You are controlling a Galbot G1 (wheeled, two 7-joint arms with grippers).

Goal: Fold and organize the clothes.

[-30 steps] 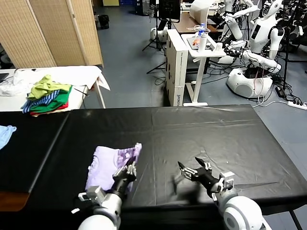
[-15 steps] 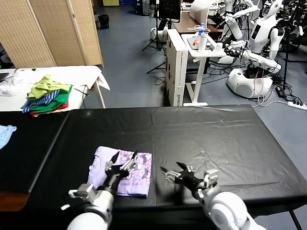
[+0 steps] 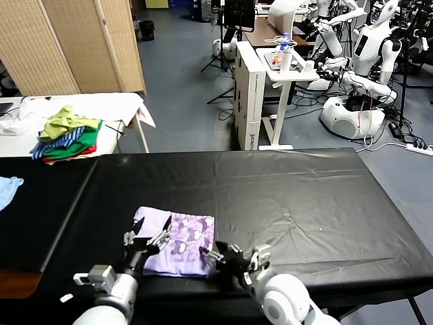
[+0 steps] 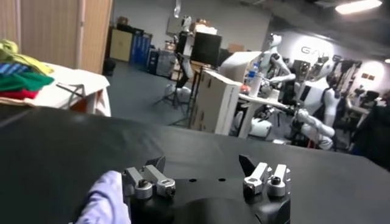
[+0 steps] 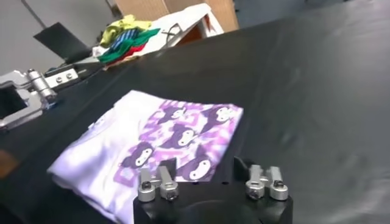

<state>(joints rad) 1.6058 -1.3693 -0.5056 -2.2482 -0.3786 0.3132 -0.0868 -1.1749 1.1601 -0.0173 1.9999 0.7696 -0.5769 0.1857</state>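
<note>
The clothes, a pale lavender T-shirt [image 3: 177, 238], lie folded into a flat rectangle on the black table [image 3: 291, 196] near its front edge, purple print up. My left gripper [image 3: 145, 244] hovers open over the shirt's near left part, nothing between its fingers; in the left wrist view the gripper [image 4: 201, 167] has a lavender fold [image 4: 105, 196] beside one finger. My right gripper [image 3: 226, 257] is at the shirt's near right corner. In the right wrist view the gripper [image 5: 204, 170] has its jaws apart, low over the printed corner of the shirt [image 5: 177, 134].
A pile of green, yellow, striped and red garments [image 3: 66, 133] sits on a white table [image 3: 115, 103] at the back left. A light blue cloth [image 3: 8, 188] lies at the far left edge. Other robots [image 3: 369, 61] and a white stand [image 3: 270, 88] are behind.
The raised half of the shirt has been laid flat, print up. My left gripper opened, let go and moved left. My right gripper moved left to the shirt's corner, its jaws narrower.
</note>
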